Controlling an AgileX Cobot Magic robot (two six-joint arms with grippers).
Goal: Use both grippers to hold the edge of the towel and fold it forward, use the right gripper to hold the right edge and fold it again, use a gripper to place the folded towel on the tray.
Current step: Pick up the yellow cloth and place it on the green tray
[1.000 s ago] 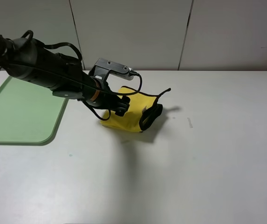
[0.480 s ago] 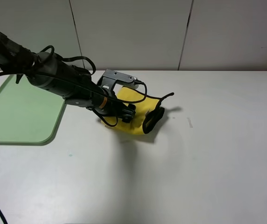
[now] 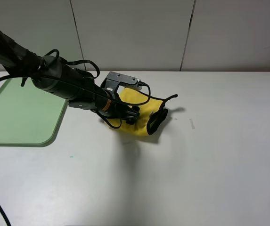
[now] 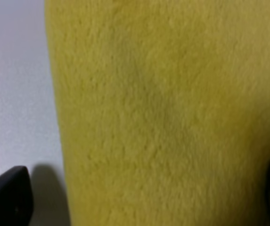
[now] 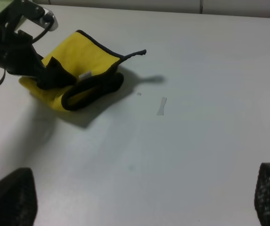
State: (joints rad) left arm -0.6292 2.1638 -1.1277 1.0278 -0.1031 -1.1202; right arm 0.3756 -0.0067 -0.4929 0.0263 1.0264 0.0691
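Towel (image 3: 135, 113) folded on white table (image 3: 196, 165), pale panelled wall (image 3: 135, 33) behind

The left claw (image 3: 131, 114) hides part of the towel (image 3: 142, 123); the tray (image 3: 21, 115) is cropped.

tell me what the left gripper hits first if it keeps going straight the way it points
The towel: it fills the left wrist view between the open fingertips, so the left gripper would probably press into its yellow pile; how much gap remains is unclear.

The towel (image 3: 137, 113) is bright yellow with black trim along its edge. The tray (image 3: 17, 115) is pale green, the table (image 3: 196, 165) is white. The left gripper (image 3: 130, 115) is black with an orange band
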